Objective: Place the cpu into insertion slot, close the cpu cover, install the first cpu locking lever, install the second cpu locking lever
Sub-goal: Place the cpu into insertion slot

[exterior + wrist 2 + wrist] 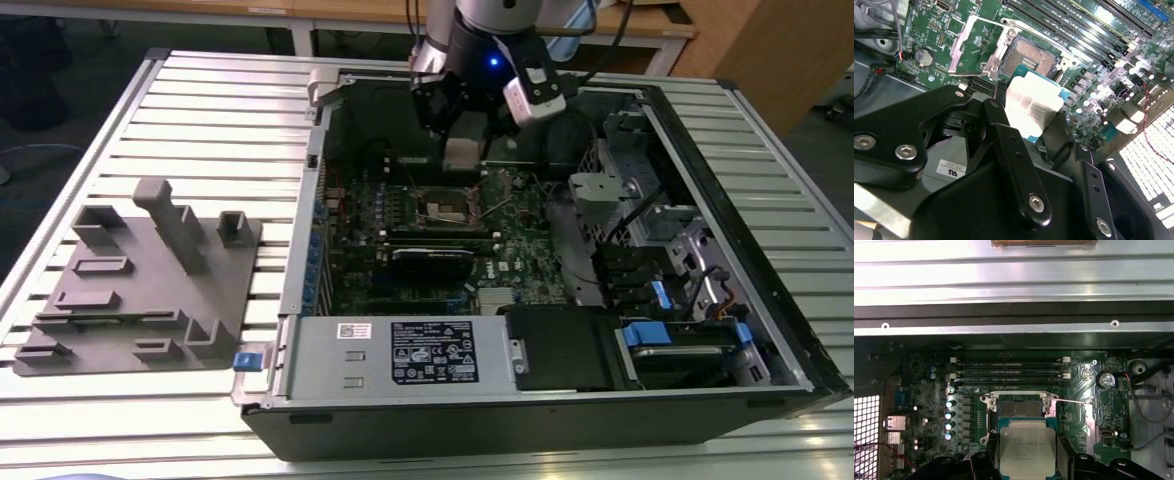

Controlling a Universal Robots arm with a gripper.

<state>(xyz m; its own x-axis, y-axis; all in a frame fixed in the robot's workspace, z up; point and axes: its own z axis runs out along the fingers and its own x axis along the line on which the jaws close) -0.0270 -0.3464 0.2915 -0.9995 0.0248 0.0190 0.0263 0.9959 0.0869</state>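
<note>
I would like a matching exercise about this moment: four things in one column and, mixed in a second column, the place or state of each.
1. the cpu
2. the insertion slot
3. the cpu cover
4. the grey fixture block

a. outside the computer case, on the slatted table
b. swung open beside the slot
c. held between the jaws of the gripper
d. empty, pin field uncovered

Pairs: 1-c, 2-d, 3-b, 4-a

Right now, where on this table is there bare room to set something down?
Bare slats: on the ribbed metal table beyond the grey moulded fixture tray, and at the exterior view's right of the open black computer case. Inside the case is crowded: the black gripper holds the silver square cpu there.
</note>
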